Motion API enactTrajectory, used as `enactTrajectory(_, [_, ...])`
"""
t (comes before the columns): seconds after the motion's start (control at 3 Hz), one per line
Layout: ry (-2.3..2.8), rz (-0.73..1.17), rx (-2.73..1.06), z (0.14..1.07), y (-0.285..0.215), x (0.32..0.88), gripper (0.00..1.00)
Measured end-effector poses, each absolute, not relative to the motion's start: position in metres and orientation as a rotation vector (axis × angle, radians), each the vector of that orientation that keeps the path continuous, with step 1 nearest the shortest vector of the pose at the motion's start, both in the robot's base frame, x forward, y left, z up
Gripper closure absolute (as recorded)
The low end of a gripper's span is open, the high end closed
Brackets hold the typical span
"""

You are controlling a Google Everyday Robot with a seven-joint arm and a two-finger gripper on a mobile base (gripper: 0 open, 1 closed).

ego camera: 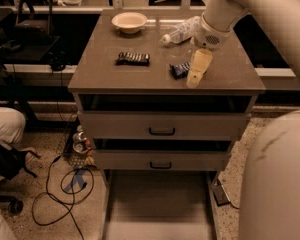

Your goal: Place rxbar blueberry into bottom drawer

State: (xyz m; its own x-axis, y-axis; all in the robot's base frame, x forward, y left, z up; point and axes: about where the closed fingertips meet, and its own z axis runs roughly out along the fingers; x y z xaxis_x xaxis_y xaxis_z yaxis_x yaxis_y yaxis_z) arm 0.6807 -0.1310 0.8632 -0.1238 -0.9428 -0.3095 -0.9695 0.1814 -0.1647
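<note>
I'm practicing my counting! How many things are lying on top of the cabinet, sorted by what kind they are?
Snack bars: 2, the rxbar blueberry and a dark bar
Bowl: 1
Bottle: 1
Total: 4
The gripper is right beside the rxbar blueberry; not counted.

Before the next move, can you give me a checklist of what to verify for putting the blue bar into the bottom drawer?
1. Bottom drawer pulled out: ok.
2. Blue bar lying on the tabletop, in view: ok.
3. End effector low and close beside the bar: ok.
4. End effector touching the bar: cannot tell.
5. Dark bar apart from the blue one: ok.
6. Bottle apart from the blue bar: ok.
</note>
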Motion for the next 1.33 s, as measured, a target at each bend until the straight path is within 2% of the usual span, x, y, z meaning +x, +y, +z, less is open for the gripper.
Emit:
enactTrajectory(0.67, [2.216, 0.099, -1.807, 0.839, -0.151, 0.707, 0.00])
enactTrajectory(1.33, [2.223, 0.101, -1.836, 0.828, -0.144, 0.722, 0.00])
